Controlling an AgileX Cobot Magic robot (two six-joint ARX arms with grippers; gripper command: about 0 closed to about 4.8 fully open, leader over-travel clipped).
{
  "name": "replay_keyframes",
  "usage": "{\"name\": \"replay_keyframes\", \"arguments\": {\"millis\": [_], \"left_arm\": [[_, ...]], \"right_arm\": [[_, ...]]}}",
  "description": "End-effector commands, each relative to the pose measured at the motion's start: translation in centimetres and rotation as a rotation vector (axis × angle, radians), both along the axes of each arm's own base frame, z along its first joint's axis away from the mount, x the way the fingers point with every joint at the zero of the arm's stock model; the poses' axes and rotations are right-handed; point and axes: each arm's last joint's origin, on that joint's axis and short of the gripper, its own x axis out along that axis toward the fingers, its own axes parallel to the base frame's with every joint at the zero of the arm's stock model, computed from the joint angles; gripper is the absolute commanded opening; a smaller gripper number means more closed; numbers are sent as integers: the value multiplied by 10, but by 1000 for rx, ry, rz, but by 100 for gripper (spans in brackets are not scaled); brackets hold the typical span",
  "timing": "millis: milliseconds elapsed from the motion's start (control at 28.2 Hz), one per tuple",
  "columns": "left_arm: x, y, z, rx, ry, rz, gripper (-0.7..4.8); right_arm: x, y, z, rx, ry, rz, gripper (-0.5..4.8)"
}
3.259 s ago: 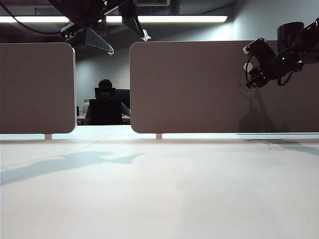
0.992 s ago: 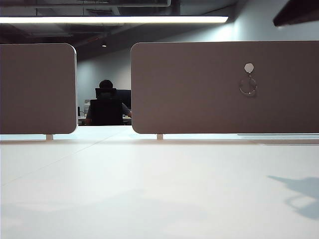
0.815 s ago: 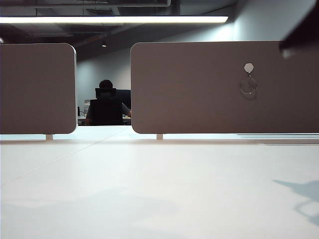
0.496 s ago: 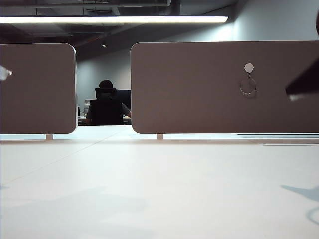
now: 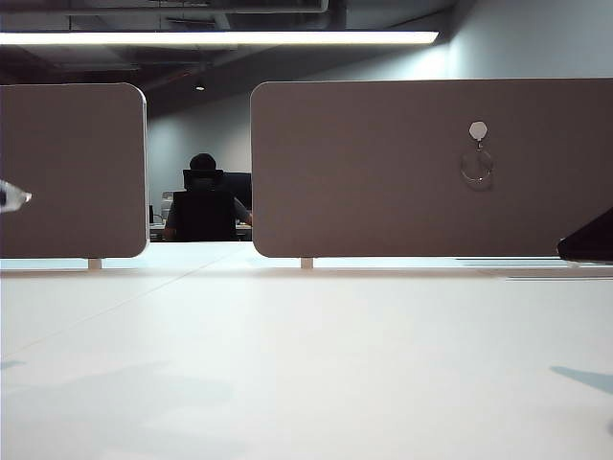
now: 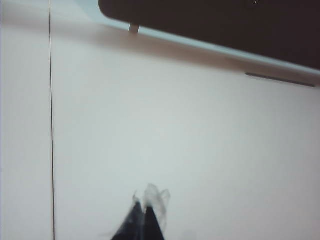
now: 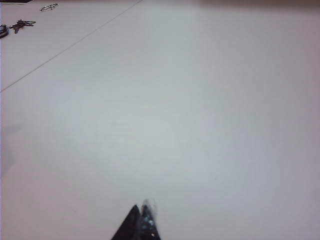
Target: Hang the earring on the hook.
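Observation:
In the exterior view the earring, a thin silver hoop, hangs from the hook, a small white hexagonal pad on the right grey panel. No gripper touches it. My left gripper shows only as a pale tip at the left edge. My right gripper is a dark shape at the right edge, below the hoop. In the left wrist view the left gripper is shut and empty over the white table. In the right wrist view the right gripper is also shut with nothing in it.
Two upright grey panels stand at the table's far edge with a gap between them. A person on a chair sits behind that gap. Small metal pieces lie on the table in the right wrist view.
The right gripper has left the hook and dropped to the lower right edge. The left tip came into view at the left edge and sank. The earring stays on the hook.

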Motion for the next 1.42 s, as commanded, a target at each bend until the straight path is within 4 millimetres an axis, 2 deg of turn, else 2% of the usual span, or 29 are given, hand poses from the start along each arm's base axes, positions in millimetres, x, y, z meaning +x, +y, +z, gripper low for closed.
{"name": "replay_keyframes", "arguments": {"millis": [35, 638, 779, 886, 1169, 1417], "left_arm": [[0, 0, 4, 1, -37, -6, -6], [-1, 0, -4, 42, 29, -8, -2], [0, 4, -3, 27, 19, -8, -2], [2, 14, 0, 8, -8, 53, -2], [5, 44, 5, 1, -64, 376, -2], [5, 47, 4, 3, -62, 419, -2]], "right_arm": [[-1, 1, -1, 6, -2, 23, -2], [-2, 1, -1, 30, 31, 36, 0], [-7, -3, 6, 54, -33, 29, -1], [-10, -8, 15, 82, -126, -10, -1], [-19, -32, 37, 121, -389, -212, -1], [-18, -42, 38, 103, -404, -311, -1]]}}
